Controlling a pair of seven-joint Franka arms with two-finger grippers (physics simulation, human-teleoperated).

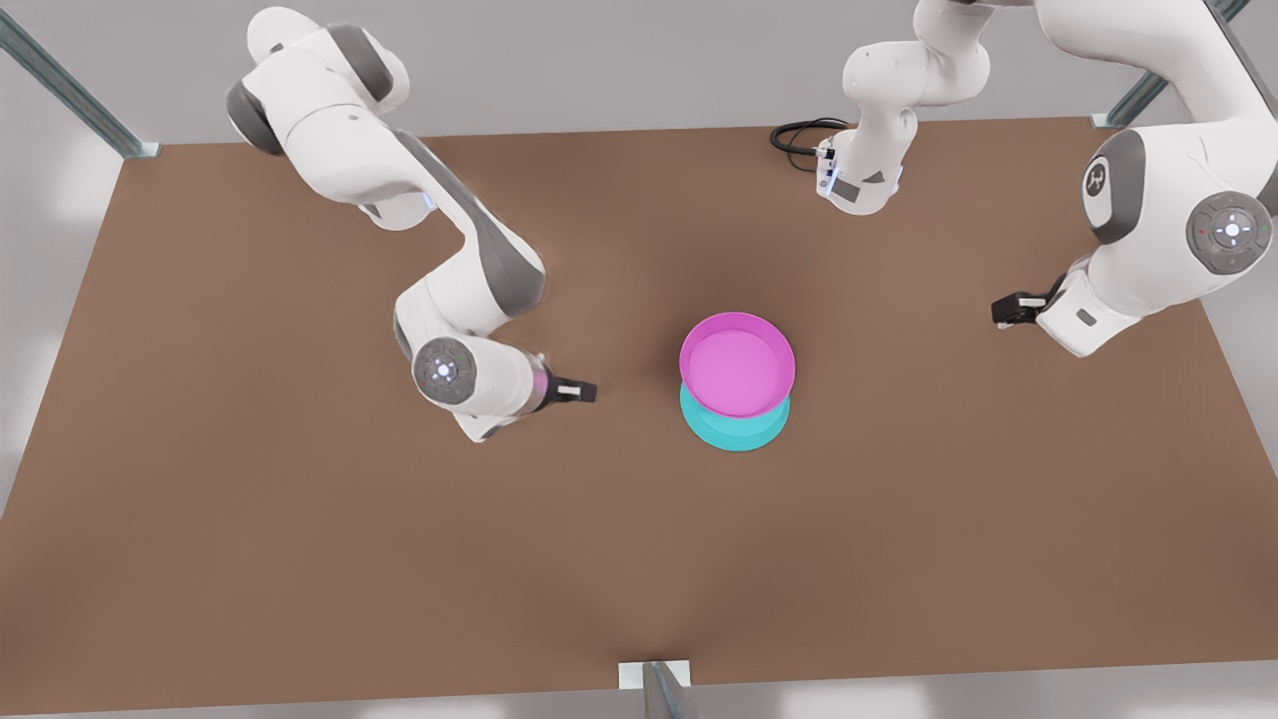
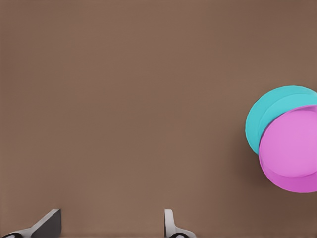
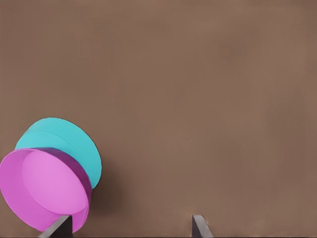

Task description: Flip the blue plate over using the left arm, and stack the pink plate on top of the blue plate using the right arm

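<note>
The pink plate point(image 1: 737, 364) sits rim-up on top of the blue plate point(image 1: 734, 435) near the table's middle. The blue plate lies upside down, showing only as a turquoise crescent under it. My right gripper point(image 1: 577, 390) hangs low at the front view's left, about a plate's width from the stack and open. In its wrist view the pink plate point(image 3: 47, 186) and blue plate point(image 3: 64, 136) lie beside the open, empty right gripper point(image 3: 130, 227). My left gripper point(image 1: 1003, 308) waits farther off at the front view's right. The left gripper point(image 2: 110, 225) is open, with the pink plate point(image 2: 292, 148) and blue plate point(image 2: 260, 119) off to one side.
The brown table point(image 1: 300, 549) stretches bare around the stack. A black cable point(image 1: 799, 135) loops at the far edge beside a white arm link point(image 1: 864, 170). Metal posts point(image 1: 70, 90) stand at the far corners, and a bracket point(image 1: 654, 679) sits at the near edge.
</note>
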